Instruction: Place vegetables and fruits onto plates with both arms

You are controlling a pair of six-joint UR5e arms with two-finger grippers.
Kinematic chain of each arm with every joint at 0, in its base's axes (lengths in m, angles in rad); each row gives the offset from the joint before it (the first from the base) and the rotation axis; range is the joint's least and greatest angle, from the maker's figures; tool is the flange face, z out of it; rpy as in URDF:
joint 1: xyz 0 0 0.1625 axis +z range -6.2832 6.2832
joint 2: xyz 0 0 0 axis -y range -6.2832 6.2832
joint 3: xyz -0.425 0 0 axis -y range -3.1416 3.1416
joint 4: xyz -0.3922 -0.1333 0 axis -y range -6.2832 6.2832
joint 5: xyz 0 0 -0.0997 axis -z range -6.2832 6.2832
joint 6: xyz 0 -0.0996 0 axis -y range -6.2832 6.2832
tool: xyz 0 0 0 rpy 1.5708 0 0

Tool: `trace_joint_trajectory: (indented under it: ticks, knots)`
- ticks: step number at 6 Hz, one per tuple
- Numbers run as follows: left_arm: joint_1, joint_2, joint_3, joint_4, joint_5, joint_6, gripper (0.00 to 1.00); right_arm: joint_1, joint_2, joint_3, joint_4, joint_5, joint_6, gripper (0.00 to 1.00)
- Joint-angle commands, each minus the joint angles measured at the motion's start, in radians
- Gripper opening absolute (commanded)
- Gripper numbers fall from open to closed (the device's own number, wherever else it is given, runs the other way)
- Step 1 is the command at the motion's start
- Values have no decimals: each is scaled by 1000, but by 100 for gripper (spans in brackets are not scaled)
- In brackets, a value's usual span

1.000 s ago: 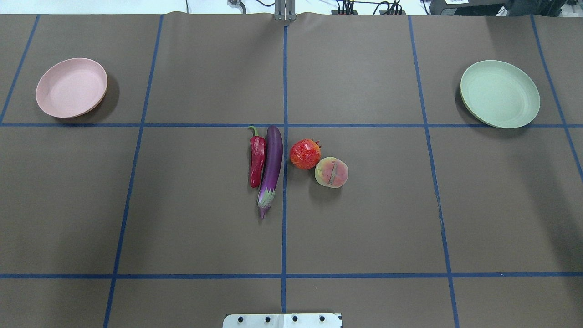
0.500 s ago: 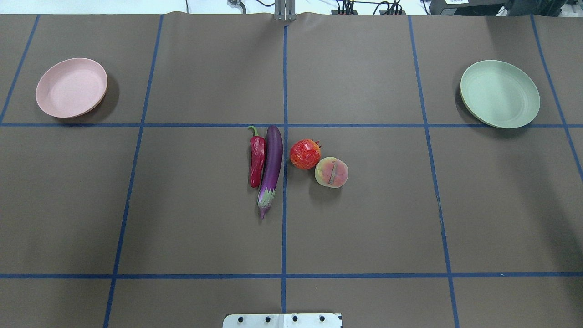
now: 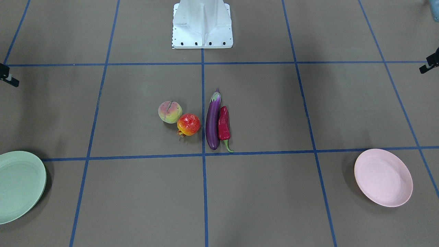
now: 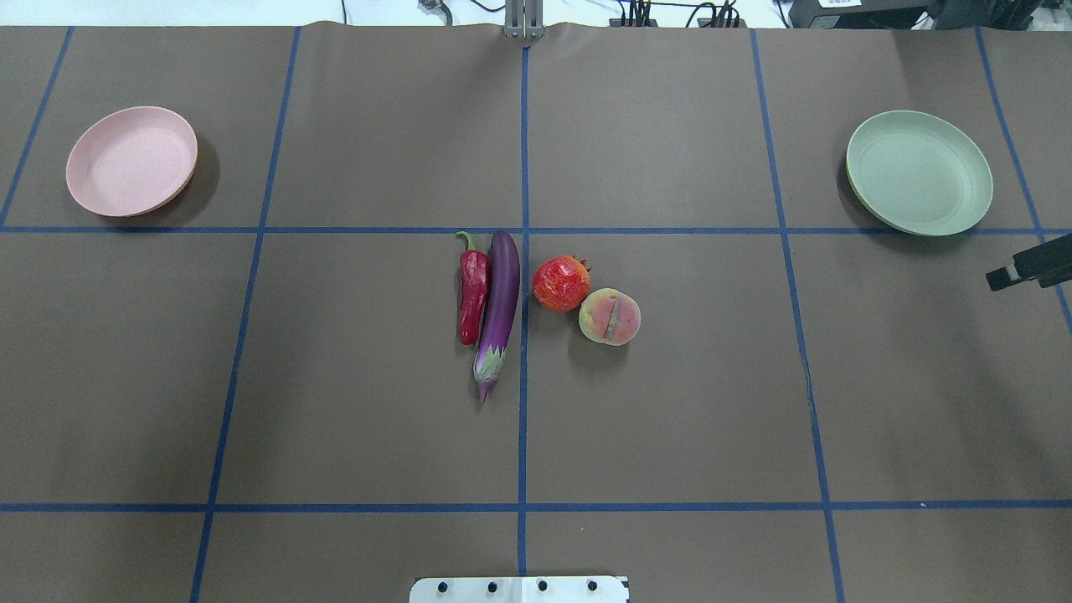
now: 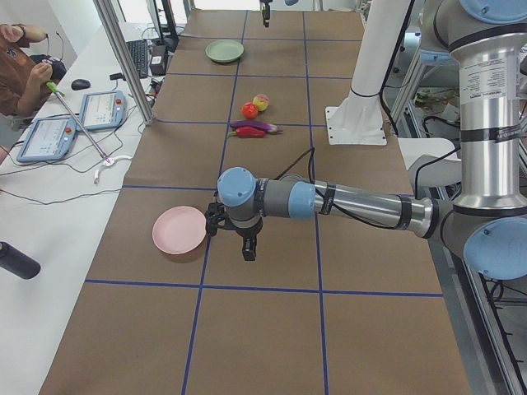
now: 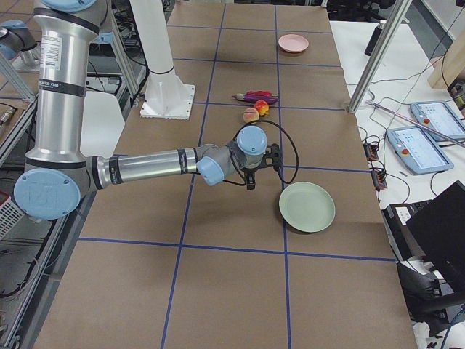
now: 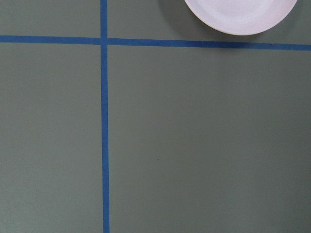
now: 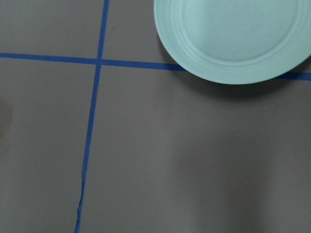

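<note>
The purple eggplant [image 4: 500, 306] and the red chili pepper [image 4: 472, 293] lie side by side at the table's middle. The pomegranate [image 4: 561, 283] and the peach [image 4: 610, 316] touch just to their right. The pink plate [image 4: 131, 161] sits empty at the far left and the green plate [image 4: 919, 172] sits empty at the far right. My right gripper [image 4: 1005, 276] pokes in at the right edge, just below the green plate. My left gripper [image 3: 427, 67] hangs beside the pink plate [image 5: 179, 230]. I cannot tell whether either is open or shut. Both are far from the produce.
The white robot base [image 4: 519, 589] stands at the near middle edge. Blue tape lines [image 4: 523, 151] divide the brown table cover. An operator [image 5: 20, 66] with tablets [image 5: 100, 109] sits beyond the table's far side, past aluminium posts [image 5: 123, 58].
The tip of my right gripper has come into the overhead view at the right edge. The produce and the plates have not moved.
</note>
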Motion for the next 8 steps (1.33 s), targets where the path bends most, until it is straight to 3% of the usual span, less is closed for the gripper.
trace_joint_trajectory:
  ticks: [1,2,5,6,7,8]
  knots:
    - [10,-2,-1,-32,-55,-2,100,-110,107,2,24,-15,203,100]
    - [34,-5,1,-113,-96,-14,100,-207,202,6,24,-96,381,100]
    - [255,-108,1,-359,-86,-480,100,-487,368,8,24,-356,708,100]
    - [348,-143,2,-424,-83,-685,100,-586,417,2,18,-492,734,99]
    - [410,-207,2,-428,-72,-838,100,-639,461,-15,3,-568,742,99]
    - [491,-256,1,-428,23,-941,100,-661,500,-36,-35,-596,771,99]
